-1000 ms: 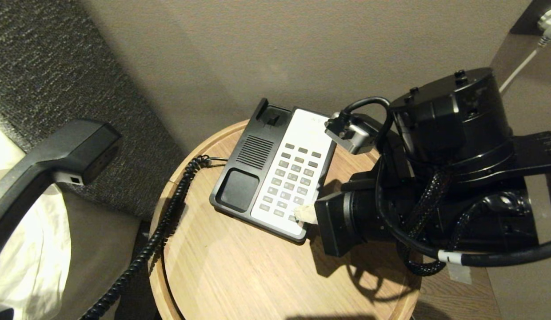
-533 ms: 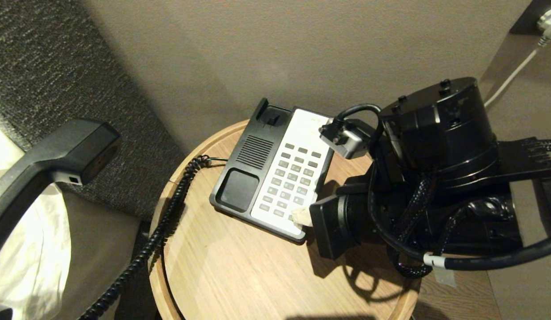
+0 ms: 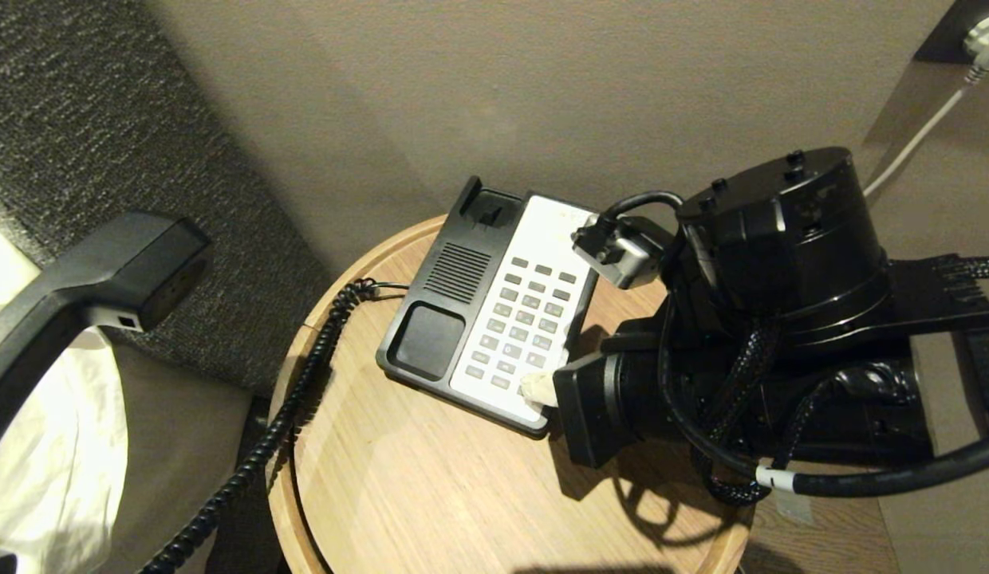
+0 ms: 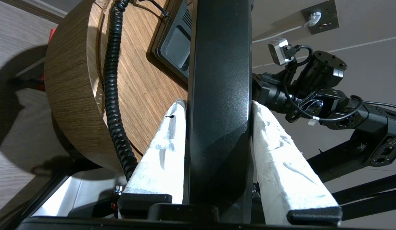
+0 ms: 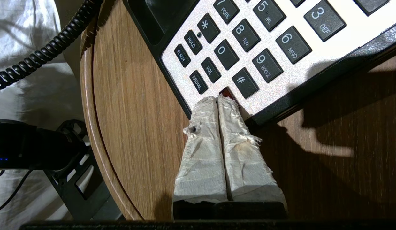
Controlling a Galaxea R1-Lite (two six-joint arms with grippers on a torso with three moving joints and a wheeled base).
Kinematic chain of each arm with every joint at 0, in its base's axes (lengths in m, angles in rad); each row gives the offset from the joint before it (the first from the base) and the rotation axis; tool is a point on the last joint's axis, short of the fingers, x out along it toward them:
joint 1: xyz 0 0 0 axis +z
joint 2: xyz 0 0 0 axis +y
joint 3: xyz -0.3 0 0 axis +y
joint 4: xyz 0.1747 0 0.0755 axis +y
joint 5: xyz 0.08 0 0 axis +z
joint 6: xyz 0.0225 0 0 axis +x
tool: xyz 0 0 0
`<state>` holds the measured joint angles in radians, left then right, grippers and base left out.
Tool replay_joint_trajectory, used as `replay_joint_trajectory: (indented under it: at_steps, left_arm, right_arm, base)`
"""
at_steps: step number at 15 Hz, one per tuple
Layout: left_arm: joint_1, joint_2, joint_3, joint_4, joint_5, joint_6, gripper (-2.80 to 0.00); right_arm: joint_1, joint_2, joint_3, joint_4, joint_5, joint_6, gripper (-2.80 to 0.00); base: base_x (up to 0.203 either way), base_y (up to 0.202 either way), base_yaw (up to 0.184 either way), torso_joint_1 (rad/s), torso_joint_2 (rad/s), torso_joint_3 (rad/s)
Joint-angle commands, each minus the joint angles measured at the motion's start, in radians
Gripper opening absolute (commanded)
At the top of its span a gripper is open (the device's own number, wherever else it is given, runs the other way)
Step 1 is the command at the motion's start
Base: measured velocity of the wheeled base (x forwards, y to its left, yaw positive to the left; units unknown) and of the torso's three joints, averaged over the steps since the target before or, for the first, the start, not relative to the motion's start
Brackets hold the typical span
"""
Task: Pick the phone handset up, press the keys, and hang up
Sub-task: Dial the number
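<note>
The left gripper pinches the handset between its two white-wrapped fingers, holding it in the air left of the round counter. Its coiled cord drops over the counter's left edge. The right gripper, fingers pressed together, tips rest at the phone base's near right corner by a small red key.

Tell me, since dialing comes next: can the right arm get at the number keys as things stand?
Probably yes. The right pincer, shut, sits at the keypad's near corner beside the # key, nothing between. The left pincer holds the phone handset off to the side.
</note>
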<state>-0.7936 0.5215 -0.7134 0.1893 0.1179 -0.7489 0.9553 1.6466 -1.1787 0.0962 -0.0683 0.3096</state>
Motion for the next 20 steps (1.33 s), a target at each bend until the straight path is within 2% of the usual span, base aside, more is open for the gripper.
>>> replay_joint_trajectory:
  at_steps: [1, 20]
  left_arm:
    - [-0.001, -0.001, 0.001, 0.001, 0.002, -0.005, -2.80]
    - [0.001, -0.008, 0.023, 0.001, 0.002, -0.004, -2.80]
  right_arm:
    - [0.000, 0.002, 0.006, 0.004, -0.002, 0.003, -2.80]
    - [0.007, -0.008, 0.008, -0.035, 0.032, 0.032, -2.80]
  base:
    - [0.000, 0.000, 0.000, 0.000, 0.00, 0.000]
    - [0.000, 0.000, 0.000, 0.000, 0.00, 0.000]
